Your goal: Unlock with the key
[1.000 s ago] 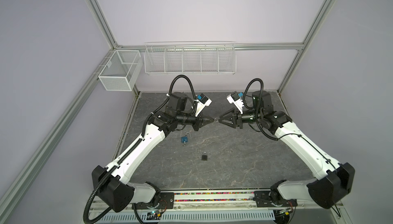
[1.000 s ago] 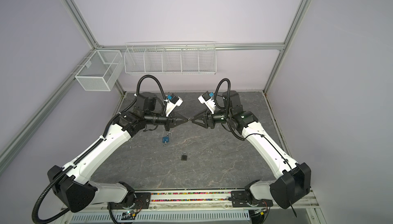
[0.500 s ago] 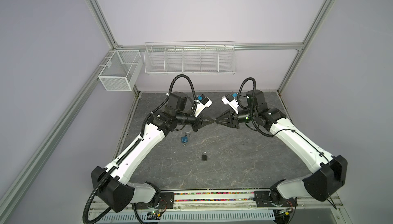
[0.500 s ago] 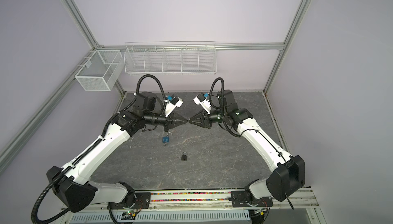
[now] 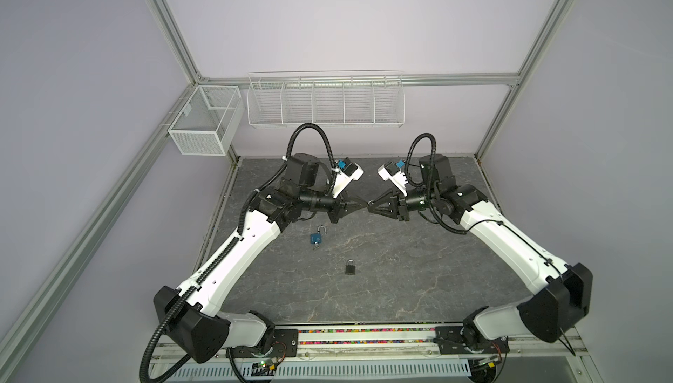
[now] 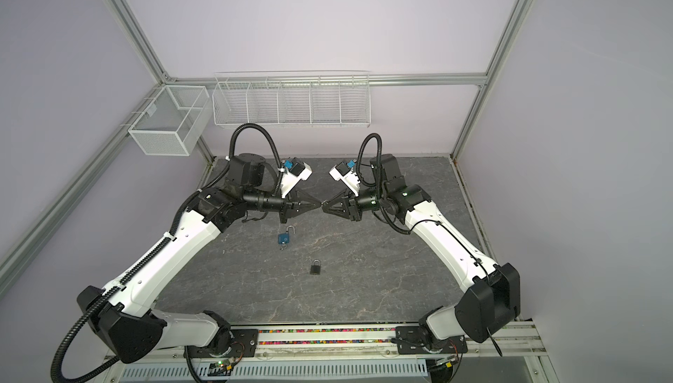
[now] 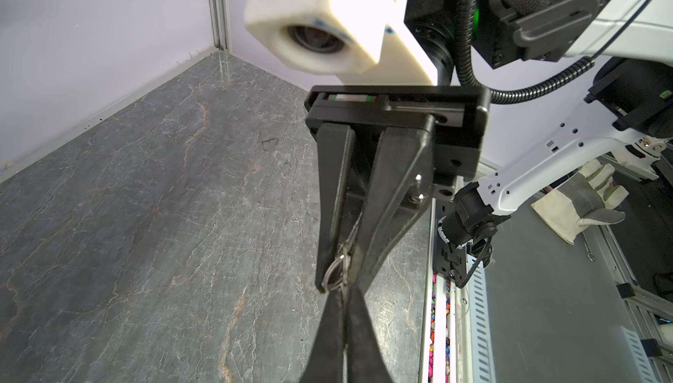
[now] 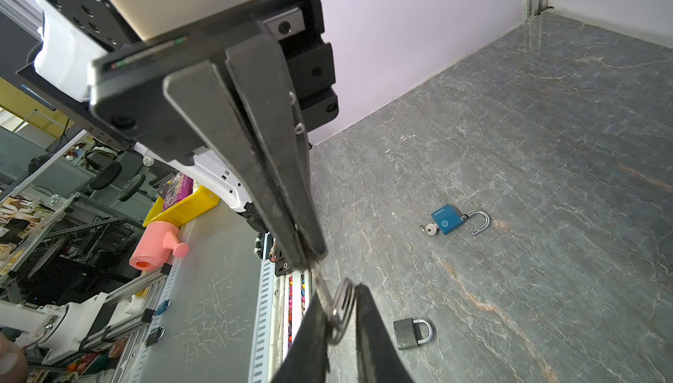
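Blue padlock (image 5: 316,238): left of centre on table (image 5: 418,253), shackle swung open.
Black padlock (image 5: 350,267): nearer and just right of it, shackle closed.
Left gripper (image 5: 364,204): raised at mid-table, clamped on key (image 8: 321,284).
Right gripper (image 5: 371,205): tip to tip opposite, jaws narrow about key ring (image 8: 344,303); cannot tell if pinched.

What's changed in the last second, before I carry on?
The right gripper moved leftward to meet the left gripper and narrowed its jaws around the key ring; a firm grip isn't clear. The left gripper stayed shut on the key; blue padlock and black padlock unmoved.
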Motion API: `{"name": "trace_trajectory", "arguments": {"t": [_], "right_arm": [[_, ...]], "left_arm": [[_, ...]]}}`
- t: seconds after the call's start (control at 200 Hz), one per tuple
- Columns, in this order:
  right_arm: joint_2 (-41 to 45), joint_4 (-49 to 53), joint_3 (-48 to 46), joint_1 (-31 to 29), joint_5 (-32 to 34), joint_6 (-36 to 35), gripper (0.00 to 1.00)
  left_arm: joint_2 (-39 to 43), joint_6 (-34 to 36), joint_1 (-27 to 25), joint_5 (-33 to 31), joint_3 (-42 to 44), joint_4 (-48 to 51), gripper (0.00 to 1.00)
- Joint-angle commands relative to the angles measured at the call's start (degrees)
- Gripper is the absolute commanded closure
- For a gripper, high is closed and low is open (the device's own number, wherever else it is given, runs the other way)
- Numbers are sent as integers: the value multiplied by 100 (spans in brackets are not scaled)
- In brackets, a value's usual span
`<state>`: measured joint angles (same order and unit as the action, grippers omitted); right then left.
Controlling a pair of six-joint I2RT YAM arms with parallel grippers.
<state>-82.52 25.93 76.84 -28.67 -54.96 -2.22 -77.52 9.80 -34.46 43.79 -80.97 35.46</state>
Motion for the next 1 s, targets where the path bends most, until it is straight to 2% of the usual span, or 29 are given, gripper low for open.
{"name": "trace_trajectory", "arguments": {"t": [0.0,0.585,0.825,0.995], "right_arm": [[177,61,104,-18,-176,-252,81],[135,79,209,-14,-200,-340,85],[97,125,235,-14,-196,-365,93],[174,-83,92,-9,-161,-197,93]], "left_arm": [[18,225,-8,59,-186,187,100],[-102,327,-10,115,-343,432,100],[-151,337,-8,86,-441,462,100],[-181,274,-11,39,-472,435,100]]}}
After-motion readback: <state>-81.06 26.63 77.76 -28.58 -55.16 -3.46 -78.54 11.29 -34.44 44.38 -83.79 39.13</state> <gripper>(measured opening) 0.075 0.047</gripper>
